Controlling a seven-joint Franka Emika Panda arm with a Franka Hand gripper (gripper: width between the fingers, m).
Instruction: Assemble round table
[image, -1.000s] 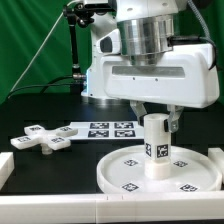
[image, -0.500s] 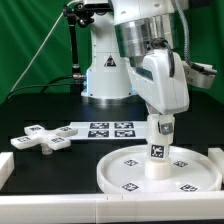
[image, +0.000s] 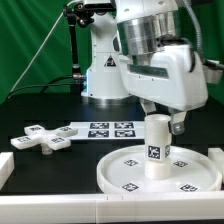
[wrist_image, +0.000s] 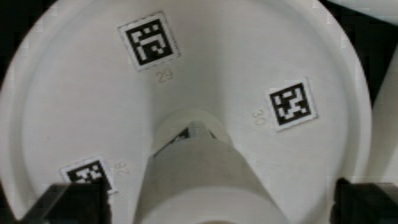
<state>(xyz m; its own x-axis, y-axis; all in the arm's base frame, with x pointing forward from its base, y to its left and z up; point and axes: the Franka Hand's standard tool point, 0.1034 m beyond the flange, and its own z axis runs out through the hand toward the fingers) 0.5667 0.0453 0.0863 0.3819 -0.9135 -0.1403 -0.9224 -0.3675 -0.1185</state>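
The white, rimmed disc (image: 108, 174) lay nearest on the black counter (image: 55, 165), smooth plastic dotted with square tags. The thick cylindrical leg (image: 156, 150) stood upright near its middle. The jaws hung apart beside the leg's top; the wrist had swung round since half a second before. Farther off lay the cross-shaped foot (image: 40, 138), beside the marker board (image: 100, 128).

The end effector (image: 163, 118) is turned about its upright axis. The narrow side shown to the exterior view half a second ago is replaced by the broad white housing, swung toward the exterior view's right. It is opened wider, and the top of the leg (image: 157, 135) is uncovered. The leg's tag (image: 153, 152) is shifted slightly toward the exterior view's left.
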